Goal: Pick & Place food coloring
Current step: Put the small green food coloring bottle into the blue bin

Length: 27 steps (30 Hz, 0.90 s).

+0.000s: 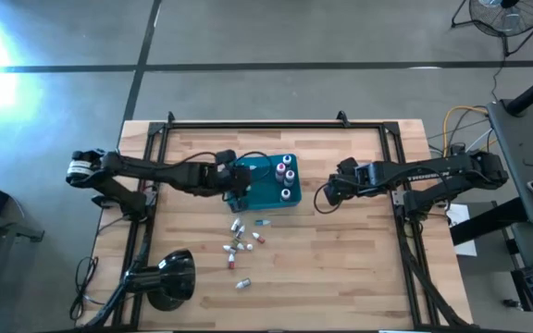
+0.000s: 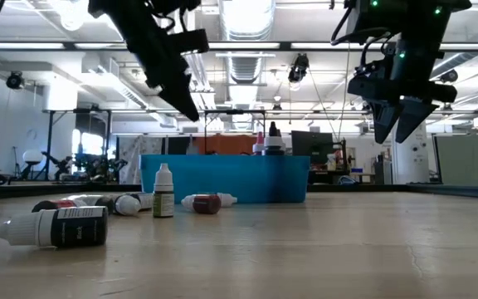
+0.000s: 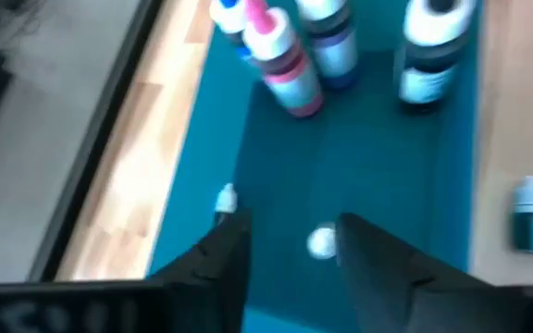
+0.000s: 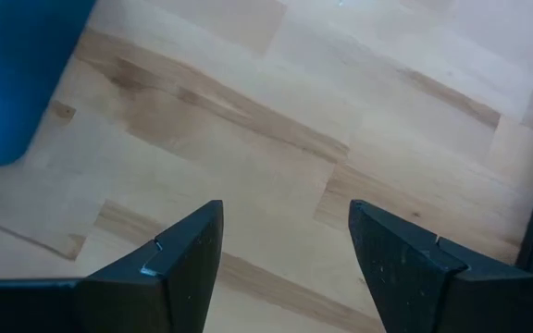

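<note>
Food coloring bottles stand upright in the teal bin (image 1: 268,190), toward its right end (image 1: 286,172), and show pink-capped (image 3: 285,57) and dark (image 3: 427,55) in the left wrist view. Several more lie loose on the wood (image 1: 241,242) in front of the bin; a dark one (image 2: 56,226) lies nearest the low camera. My left gripper (image 3: 290,236) hangs open above the bin's left part (image 1: 241,181), over a small white-capped vial (image 3: 321,241) on the bin floor. My right gripper (image 4: 285,240) (image 1: 326,195) stands open over bare wood, right of the bin.
A black lamp-like object (image 1: 169,277) sits at the table's near left corner. Black metal rails (image 1: 276,124) frame the tabletop. One small teal bottle (image 3: 530,217) lies just outside the bin. Bare wood (image 1: 340,268) stretches over the near right part.
</note>
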Each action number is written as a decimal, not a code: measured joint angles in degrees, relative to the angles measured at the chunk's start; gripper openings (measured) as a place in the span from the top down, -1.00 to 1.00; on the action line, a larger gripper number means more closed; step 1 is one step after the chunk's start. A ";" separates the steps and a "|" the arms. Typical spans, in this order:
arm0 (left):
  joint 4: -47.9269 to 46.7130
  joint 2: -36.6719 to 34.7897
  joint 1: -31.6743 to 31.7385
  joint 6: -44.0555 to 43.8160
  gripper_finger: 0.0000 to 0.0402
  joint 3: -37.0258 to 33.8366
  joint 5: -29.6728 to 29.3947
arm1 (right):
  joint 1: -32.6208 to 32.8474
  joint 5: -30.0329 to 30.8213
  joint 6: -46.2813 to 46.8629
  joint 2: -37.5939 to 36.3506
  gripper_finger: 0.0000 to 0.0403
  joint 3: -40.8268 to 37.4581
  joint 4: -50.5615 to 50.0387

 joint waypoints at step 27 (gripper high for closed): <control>-10.50 -1.23 -6.44 -61.36 0.02 -6.91 23.49 | 0.00 -0.27 -5.53 0.00 -0.13 0.00 0.90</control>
